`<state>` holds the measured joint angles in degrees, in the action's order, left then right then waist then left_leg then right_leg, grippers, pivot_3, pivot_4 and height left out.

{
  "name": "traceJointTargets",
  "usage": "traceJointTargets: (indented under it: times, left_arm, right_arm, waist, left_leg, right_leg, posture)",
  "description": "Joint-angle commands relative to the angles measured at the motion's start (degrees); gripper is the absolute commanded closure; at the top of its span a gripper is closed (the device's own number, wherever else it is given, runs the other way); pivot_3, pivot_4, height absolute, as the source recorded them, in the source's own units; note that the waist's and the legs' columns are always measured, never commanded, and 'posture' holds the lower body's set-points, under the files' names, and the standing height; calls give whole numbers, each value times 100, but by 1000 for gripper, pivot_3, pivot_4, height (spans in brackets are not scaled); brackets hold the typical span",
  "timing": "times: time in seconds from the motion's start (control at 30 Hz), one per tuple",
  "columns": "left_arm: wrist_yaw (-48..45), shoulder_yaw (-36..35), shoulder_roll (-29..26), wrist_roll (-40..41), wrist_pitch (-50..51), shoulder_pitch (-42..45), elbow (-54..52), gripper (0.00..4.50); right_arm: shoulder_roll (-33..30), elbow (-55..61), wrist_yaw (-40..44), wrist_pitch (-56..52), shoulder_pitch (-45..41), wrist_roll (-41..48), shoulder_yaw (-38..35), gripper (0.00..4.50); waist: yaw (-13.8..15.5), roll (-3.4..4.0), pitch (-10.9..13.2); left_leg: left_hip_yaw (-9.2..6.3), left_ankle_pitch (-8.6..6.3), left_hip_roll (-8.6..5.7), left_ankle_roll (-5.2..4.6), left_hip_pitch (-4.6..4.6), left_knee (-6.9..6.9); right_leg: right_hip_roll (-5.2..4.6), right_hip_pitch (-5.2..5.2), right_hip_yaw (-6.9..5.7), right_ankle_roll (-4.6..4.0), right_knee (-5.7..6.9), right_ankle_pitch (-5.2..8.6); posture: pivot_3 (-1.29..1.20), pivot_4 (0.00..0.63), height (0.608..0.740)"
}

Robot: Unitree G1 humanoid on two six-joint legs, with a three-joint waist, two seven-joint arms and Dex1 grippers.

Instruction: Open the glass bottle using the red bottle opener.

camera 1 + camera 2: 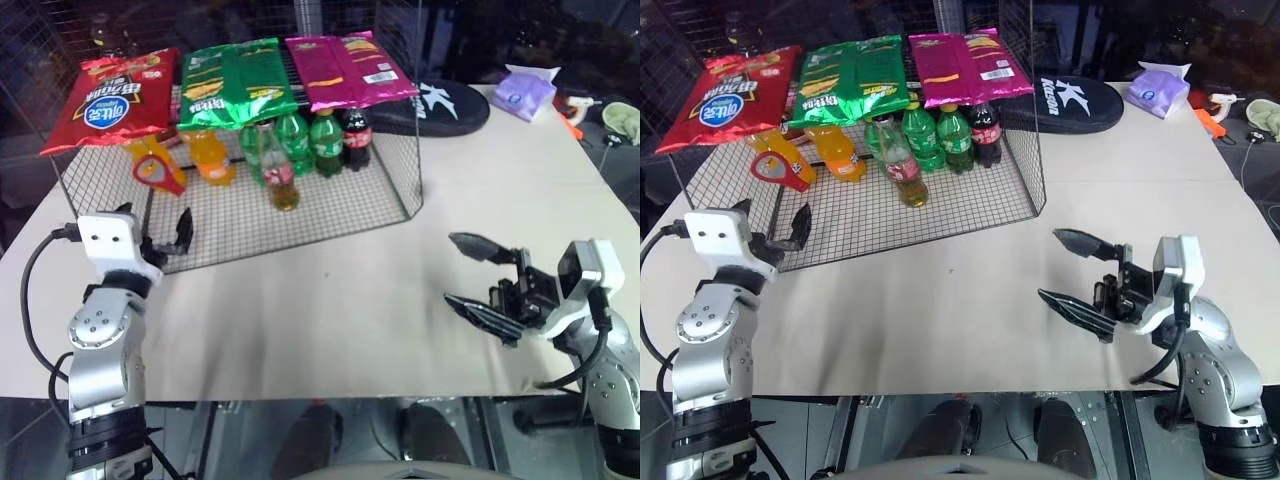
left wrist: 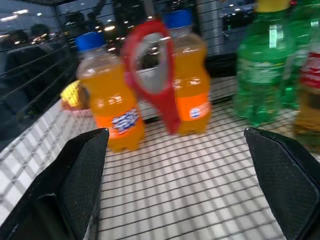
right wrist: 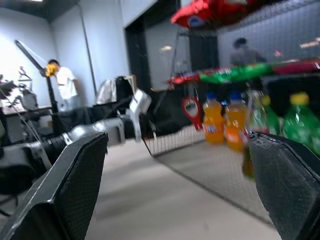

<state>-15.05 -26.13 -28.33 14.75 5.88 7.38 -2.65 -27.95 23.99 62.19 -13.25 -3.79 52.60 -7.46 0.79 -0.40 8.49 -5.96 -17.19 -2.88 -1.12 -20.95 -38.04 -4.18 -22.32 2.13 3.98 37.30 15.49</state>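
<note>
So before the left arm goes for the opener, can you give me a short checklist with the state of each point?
1. Left gripper open, holding nothing: ok.
2. Right gripper open, holding nothing: ok.
3. Red bottle opener in view, in front of the orange soda bottles: ok.
4. Glass bottle upright in the wire basket: ok.
5. Bottle cap still on: cannot tell.
6. How the opener is supported: cannot tell.
</note>
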Motion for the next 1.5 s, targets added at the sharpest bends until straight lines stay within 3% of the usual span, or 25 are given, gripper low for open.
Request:
traceJointTargets:
  times: [0.03,0.33,0.83,0.93,1.2,1.5]
  left_arm:
    - [138,-251,-155,27,-98,263,120,23]
    - [-282,-65,-354,140,-197,868,944,23]
    - [-1010,168,-738,124,-793,2060,2628,23]
    - [-1098,196,-671,211,-833,2091,2588,928]
    - [-1156,184,-473,471,-635,2014,2153,4431]
    - [-1814,-146,-365,1973,803,1773,1471,4477]
  right_arm:
    - [87,264,-218,-120,-126,172,-6,0]
    - [240,161,-215,-13,-54,-121,23,0]
    - [493,321,-626,128,102,-519,147,0]
    - [503,341,-652,153,153,-553,161,0]
    - [502,218,-593,331,287,-735,152,0]
    - [533,45,-473,538,382,-885,182,0]
  waist:
    - [2,-2,0]
    - [-14,-5,-2]
    - [-119,-9,-4]
    - [-147,-10,-5]
    - [-154,-12,-6]
    - [-121,-21,-12]
  left_leg:
    - [-3,0,0,0,-3,0]
    - [0,5,-6,7,-88,-28]
    - [11,10,-8,13,-95,-31]
    - [11,10,-8,13,-96,-31]
    - [12,10,-8,13,-97,-34]
    - [8,10,-10,13,-98,-41]
  right_leg:
    - [0,-2,-3,0,0,0]
    - [0,-94,3,0,45,0]
    - [3,-114,13,0,63,0]
    - [3,-114,13,0,64,0]
    - [4,-115,16,0,68,-1]
    - [2,-114,11,1,69,-1]
  posture:
    - [0,150,740]
    - [0,150,740]
    - [0,150,740]
    - [0,150,740]
    - [0,150,740]
    - [0,150,740]
